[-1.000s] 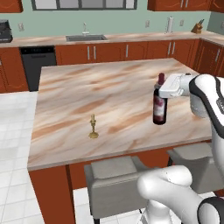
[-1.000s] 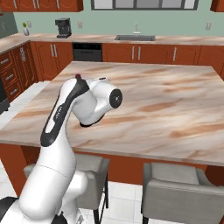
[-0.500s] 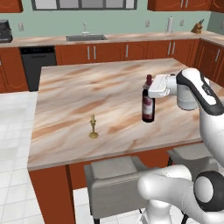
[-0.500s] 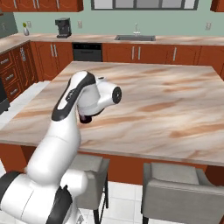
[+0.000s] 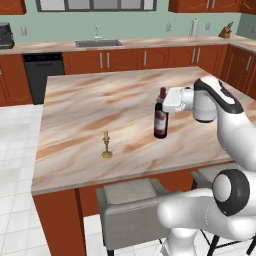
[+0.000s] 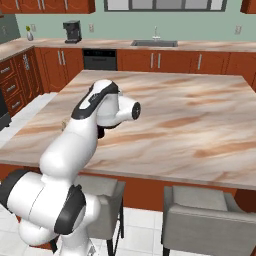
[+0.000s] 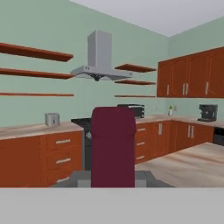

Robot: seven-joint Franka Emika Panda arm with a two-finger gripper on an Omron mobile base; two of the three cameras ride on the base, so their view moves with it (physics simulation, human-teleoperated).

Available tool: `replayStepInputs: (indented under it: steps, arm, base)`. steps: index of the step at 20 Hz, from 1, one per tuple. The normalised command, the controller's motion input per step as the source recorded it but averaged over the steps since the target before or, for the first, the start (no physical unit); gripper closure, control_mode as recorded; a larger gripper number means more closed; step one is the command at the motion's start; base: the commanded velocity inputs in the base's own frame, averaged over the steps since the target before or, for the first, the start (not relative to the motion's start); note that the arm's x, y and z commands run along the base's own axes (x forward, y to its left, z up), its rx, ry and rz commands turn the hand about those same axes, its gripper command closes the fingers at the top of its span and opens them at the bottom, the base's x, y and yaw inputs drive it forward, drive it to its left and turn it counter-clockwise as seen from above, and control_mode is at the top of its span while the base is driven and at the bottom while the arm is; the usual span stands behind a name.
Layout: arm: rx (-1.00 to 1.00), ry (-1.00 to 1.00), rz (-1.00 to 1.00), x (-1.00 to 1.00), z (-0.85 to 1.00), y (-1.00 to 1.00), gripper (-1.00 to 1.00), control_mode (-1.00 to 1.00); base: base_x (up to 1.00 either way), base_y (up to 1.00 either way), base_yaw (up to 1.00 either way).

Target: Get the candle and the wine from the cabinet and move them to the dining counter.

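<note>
Nearest in the left base view, a grey stool (image 5: pixel 131 202) is tucked under the bench (image 5: pixel 80 115); on the marbled top the candle (image 5: pixel 106 145) stands upright, long axis vertical, near the front edge; well apart to its right the wine (image 5: pixel 160 116) stands upright too, neck up, base on or just above the top, I cannot tell which; the gripper (image 5: pixel 163 100) reaches in level from the right and is clenched on the neck. The hand view adds what the base views lack: the maroon capsule (image 7: pixel 113 146) close up and vertical, with the shelves (image 7: pixel 35 53) and range hood (image 7: pixel 99 57) on the green wall beyond. In the right base view the arm (image 6: pixel 95 117) hides the bottle; farther back sit the sink (image 6: pixel 154 43) and coffee maker (image 6: pixel 72 31).
</note>
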Motion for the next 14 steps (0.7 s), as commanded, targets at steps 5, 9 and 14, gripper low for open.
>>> replayStepInputs:
  steps: [5, 9, 14]
  arm:
    - [0.05, 0.01, 0.06, 0.08, -0.14, 0.06, 1.0, -1.0]
    - [0.0, 0.0, 0.07, 0.0, -0.33, 0.18, 1.0, -1.0]
    - [0.0, 0.0, 0.06, 0.0, -0.44, 0.21, 1.0, -1.0]
  base:
    - [0.0, 0.0, 0.0]
    - [0.0, 0.0, 0.0]
    - [0.0, 0.0, 0.0]
